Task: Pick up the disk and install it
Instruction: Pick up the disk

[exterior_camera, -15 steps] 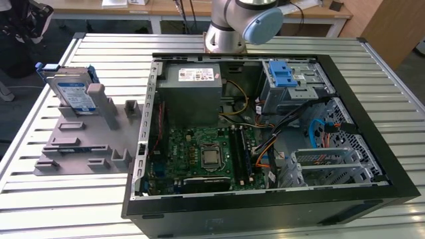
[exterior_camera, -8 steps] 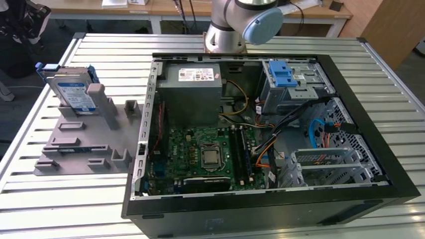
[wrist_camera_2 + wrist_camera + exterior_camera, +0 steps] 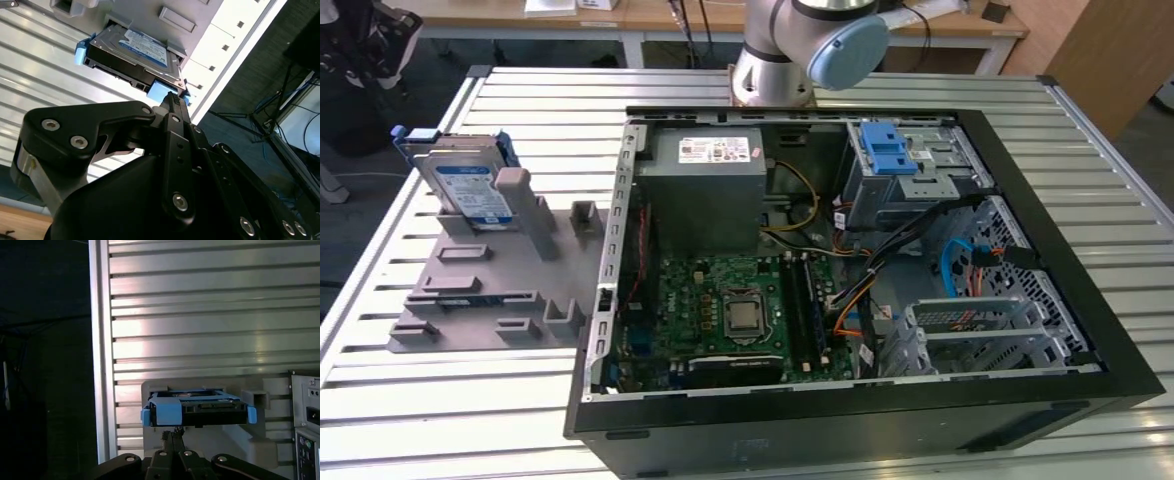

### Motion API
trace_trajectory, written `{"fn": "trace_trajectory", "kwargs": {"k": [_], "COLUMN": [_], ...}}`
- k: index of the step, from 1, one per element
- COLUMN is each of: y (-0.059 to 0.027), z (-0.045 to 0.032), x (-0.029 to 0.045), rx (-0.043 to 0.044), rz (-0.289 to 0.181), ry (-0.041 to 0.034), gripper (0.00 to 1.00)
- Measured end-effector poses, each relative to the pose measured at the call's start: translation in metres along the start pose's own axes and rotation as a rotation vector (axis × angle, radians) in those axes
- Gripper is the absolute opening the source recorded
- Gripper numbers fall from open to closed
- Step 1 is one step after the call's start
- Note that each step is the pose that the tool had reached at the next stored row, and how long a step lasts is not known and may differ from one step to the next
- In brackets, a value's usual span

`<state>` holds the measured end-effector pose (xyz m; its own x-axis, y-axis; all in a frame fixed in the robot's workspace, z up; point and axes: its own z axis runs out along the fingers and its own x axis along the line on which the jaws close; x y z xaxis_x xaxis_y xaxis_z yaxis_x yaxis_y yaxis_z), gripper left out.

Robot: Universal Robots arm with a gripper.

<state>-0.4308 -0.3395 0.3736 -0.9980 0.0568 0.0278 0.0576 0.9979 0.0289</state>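
The disk (image 3: 467, 185), a silver drive with a blue-and-white label in a bright blue frame, stands on edge in the grey slotted stand (image 3: 494, 290) at the exterior view's left. In both wrist views my gripper (image 3: 175, 99) (image 3: 173, 432) is shut with nothing between its fingertips. It is lined up with the disk (image 3: 132, 50) (image 3: 200, 407) but some way off, not touching it. In the first wrist view the tips sit just under the disk's blue-framed end.
An open computer case (image 3: 854, 420) takes up the middle and the exterior view's right of the slatted metal table (image 3: 454, 420). Its grey drive cage (image 3: 921, 170) with a blue latch (image 3: 891, 150) lies at the far right corner. The arm's base (image 3: 781, 60) stands behind the case. The table's edge (image 3: 100, 340) runs close beside the stand.
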Motion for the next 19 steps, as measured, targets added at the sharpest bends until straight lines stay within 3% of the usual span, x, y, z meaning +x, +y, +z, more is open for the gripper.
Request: {"fn": "trace_trajectory", "kwargs": {"k": [12,19], "y": [0.0,0.0], "z": [0.0009,0.0011], "x": [0.0,0.0], "rx": [0.0061,0.0089], "rz": [-0.217,-0.318], "ry": [0.0063,0.0092], "gripper": [0.11,0.11]}}
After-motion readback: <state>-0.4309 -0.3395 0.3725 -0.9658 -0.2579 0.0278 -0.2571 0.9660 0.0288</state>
